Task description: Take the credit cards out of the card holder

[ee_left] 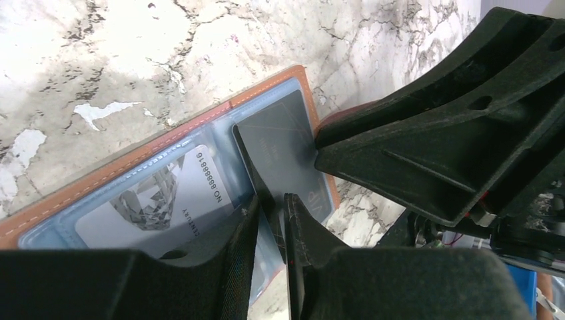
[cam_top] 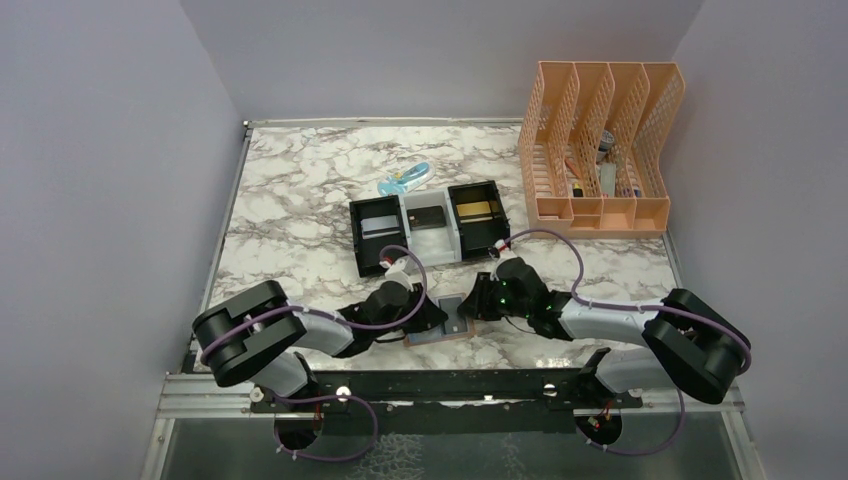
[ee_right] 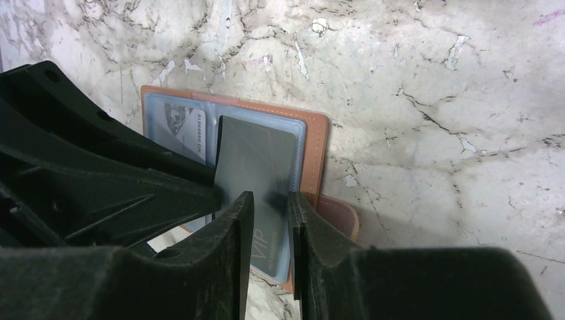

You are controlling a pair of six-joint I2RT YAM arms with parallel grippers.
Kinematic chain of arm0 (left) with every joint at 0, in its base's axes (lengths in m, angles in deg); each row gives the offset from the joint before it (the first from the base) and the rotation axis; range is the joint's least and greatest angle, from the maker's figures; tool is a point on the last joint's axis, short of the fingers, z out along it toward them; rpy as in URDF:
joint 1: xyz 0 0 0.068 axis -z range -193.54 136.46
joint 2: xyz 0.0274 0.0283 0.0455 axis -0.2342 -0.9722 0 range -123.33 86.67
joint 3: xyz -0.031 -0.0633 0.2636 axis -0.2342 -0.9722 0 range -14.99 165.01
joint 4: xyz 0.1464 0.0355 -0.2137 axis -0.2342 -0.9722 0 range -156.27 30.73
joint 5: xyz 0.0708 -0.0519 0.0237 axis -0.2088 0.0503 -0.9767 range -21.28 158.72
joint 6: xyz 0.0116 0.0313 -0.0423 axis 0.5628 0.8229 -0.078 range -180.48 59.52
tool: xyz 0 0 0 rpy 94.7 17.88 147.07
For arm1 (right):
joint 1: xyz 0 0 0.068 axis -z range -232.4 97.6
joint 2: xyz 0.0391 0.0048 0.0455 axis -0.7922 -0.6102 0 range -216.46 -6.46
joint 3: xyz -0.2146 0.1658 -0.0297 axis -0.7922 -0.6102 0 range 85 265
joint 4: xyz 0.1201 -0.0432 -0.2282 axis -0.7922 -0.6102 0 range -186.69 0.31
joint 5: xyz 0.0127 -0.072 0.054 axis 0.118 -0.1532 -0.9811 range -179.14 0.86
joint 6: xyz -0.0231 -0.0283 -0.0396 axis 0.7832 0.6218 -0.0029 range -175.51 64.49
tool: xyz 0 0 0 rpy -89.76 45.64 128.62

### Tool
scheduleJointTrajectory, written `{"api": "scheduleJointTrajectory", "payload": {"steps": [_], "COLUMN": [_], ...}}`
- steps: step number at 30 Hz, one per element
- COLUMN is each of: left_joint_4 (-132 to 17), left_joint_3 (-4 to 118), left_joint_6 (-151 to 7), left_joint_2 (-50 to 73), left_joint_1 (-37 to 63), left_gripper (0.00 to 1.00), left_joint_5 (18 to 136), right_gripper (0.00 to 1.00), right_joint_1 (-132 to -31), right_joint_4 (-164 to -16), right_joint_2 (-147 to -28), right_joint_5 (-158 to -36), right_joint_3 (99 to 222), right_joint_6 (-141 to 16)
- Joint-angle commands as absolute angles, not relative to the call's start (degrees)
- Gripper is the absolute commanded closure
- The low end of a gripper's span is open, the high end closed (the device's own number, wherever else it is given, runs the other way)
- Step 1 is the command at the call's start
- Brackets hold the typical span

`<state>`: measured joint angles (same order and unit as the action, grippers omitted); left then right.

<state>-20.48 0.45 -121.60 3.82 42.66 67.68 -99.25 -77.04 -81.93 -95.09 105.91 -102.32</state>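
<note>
The tan card holder (cam_top: 450,322) lies open on the marble between both grippers. A silvery grey card (ee_left: 160,200) sits in its left pale blue pocket. A dark grey card (ee_left: 280,143) (ee_right: 256,163) sits in the right pocket, and its inner edge is raised. My left gripper (ee_left: 270,199) (cam_top: 430,318) is open by a narrow gap, with that raised edge running between its fingers. My right gripper (ee_right: 271,195) (cam_top: 473,305) is open just as narrowly, its tips over the dark card's face. One of its fingers (ee_left: 400,147) touches the card.
A black-and-white three-compartment tray (cam_top: 355,235) stands behind the holder, with a card in each compartment. A pale blue object (cam_top: 405,180) lies beyond the tray. A peach file organizer (cam_top: 600,150) stands at the back right. Grey walls close in both sides.
</note>
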Motion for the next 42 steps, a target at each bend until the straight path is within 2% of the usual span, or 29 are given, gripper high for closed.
{"api": "scheduleJointTrajectory", "payload": {"steps": [1,6,10,18,24,30,35,42], "left_joint_4": [-10.5,6.2,12.1,26.1,22.5,5.5,-2.9,-3.8], "left_joint_3": [-1.8,-8.3,-7.0,-9.9,-9.3,-7.4,-6.7,-6.5], "left_joint_6": [-125.8,-131.5,-131.6,-134.2,-133.3,-131.0,-129.5,-129.2], "left_joint_2": [-0.4,-6.3,-10.3,-18.2,-16.0,-6.3,-1.4,-1.2], "left_joint_1": [42.5,42.5,42.5,42.6,42.6,42.6,42.6,42.7], "left_gripper": [0.79,0.90,1.00,1.00,1.00,1.00,1.00,1.00], "left_joint_5": [67.4,65.0,68.4,67.8,68.5,66.9,65.8,66.8], "right_gripper": [0.75,0.75,0.75,0.75,0.76,0.76,0.76,0.76], "right_joint_1": [-99.5,-99.4,-99.5,-99.5,-99.4,-99.5,-99.5,-99.5], "right_joint_4": [-77.4,-76.8,-77.1,-77.6,-77.9,-78.5,-79.2,-80.3], "right_joint_2": [-82.9,-82.9,-82.8,-82.4,-81.8,-80.8,-80.2,-76.4], "right_joint_5": [-97.5,-98.1,-97.6,-97.6,-97.3,-97.1,-97.2,-98.3], "right_joint_3": [104.1,104.0,104.2,104.3,104.2,104.5,105.2,106.3], "right_joint_6": [-103.9,-104.5,-104.2,-103.4,-103.3,-102.9,-102.1,-100.0]}}
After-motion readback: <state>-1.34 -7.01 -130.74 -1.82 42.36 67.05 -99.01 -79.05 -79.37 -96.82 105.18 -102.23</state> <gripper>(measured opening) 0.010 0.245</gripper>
